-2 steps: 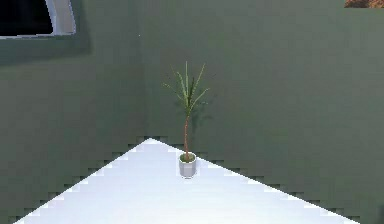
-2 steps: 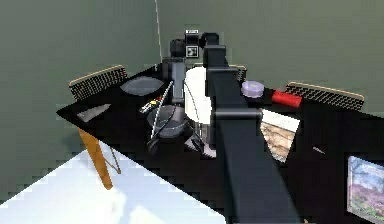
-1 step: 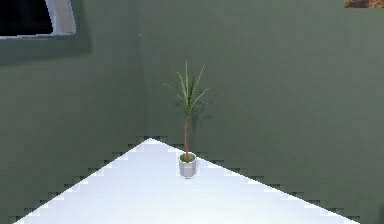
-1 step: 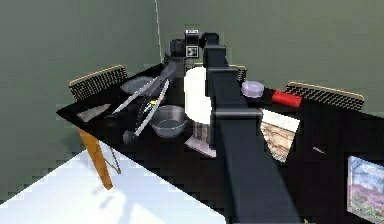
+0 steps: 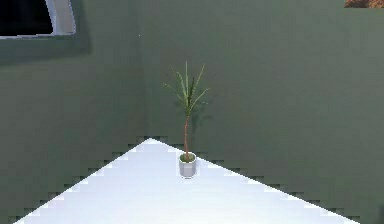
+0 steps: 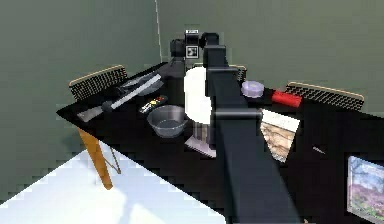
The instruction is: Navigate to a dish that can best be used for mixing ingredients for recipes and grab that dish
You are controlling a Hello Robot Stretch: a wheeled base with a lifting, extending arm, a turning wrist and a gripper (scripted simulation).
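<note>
Grey bowl (image 6: 168, 121), prob. metal, sits on black table (image 6: 125, 128) toward its near left, just left of arm (image 6: 235, 140). Gripper (image 6: 181, 55) is at far side by a white cylinder (image 6: 197, 92) (jaw state & any load: can't tell). Fwd view: potted plant (image 5: 187, 125) in corner.

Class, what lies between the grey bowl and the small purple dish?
Arm side view: a white cylinder and the dark arm, between grey bowl and purple dish.

Grey bowl (image 6: 167, 121) on black table (image 6: 335, 135) beside arm (image 6: 238, 140)
</note>
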